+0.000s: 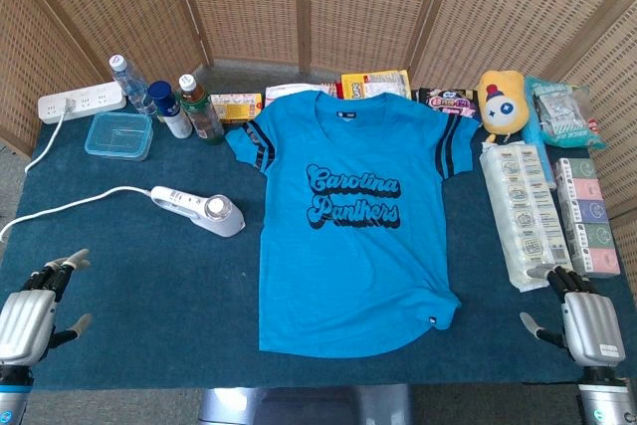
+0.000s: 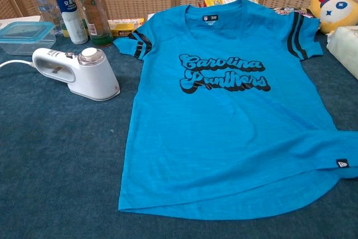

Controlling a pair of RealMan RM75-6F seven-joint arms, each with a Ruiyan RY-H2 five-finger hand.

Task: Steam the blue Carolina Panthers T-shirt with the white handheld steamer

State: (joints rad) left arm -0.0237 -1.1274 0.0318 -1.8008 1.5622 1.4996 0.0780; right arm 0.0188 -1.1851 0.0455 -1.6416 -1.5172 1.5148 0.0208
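The blue Carolina Panthers T-shirt [image 1: 350, 211] [image 2: 229, 110] lies flat on the dark blue table cover, collar toward the far side, with its lower right hem folded up slightly. The white handheld steamer [image 1: 200, 209] [image 2: 78, 72] lies on the cloth to the left of the shirt, its cord trailing off to the left. My left hand [image 1: 35, 313] hovers at the near left corner, fingers apart and holding nothing. At the near right corner, my right hand [image 1: 580, 318] is also empty with fingers spread. Neither hand shows in the chest view.
A power strip [image 1: 82, 102], a clear lidded box [image 1: 118, 135] [image 2: 25, 36] and three bottles [image 1: 179, 106] [image 2: 67, 9] stand at the far left. Snack packs [image 1: 373, 85] line the far edge. A yellow plush toy [image 1: 501, 102] [image 2: 334, 5] and boxed packs [image 1: 523, 211] fill the right side.
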